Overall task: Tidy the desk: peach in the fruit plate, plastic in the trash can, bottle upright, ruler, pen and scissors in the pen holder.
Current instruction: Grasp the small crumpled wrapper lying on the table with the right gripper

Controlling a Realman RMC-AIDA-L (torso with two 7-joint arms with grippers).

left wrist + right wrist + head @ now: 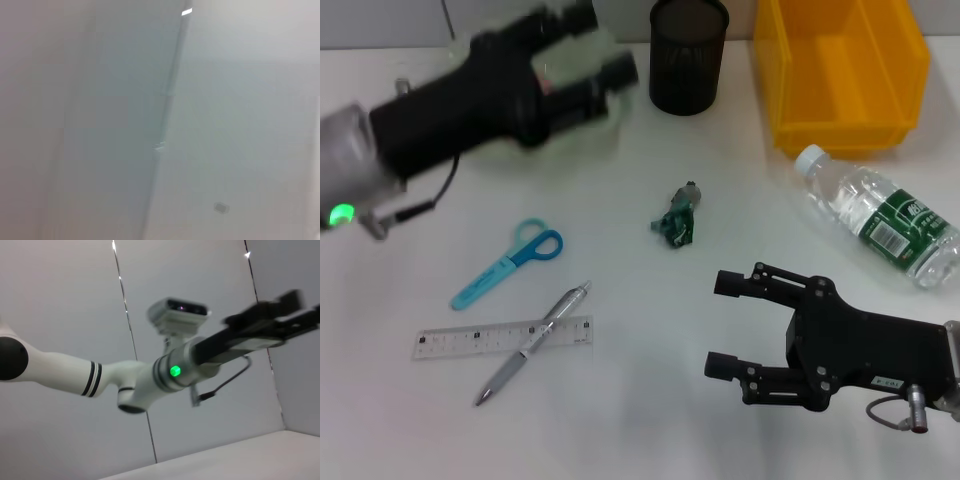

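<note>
My left gripper [605, 45] hovers at the back left over the pale fruit plate [607, 138], blurred, its fingers apart with nothing seen between them. In the right wrist view that same left gripper [300, 307] also stands open. A bit of the peach shows on the plate, behind my left gripper. The crumpled green plastic [677, 218] lies mid-table. A clear bottle [880, 215] with a green label lies on its side at the right. Blue scissors [510, 262], a silver pen [532, 342] and a clear ruler [460, 340] lie at the front left, the pen across the ruler. My right gripper [725, 325] rests open at the front right.
The black mesh pen holder [688, 55] stands at the back centre. Beside it on the right is the yellow bin [840, 70]. The left wrist view shows only a pale wall.
</note>
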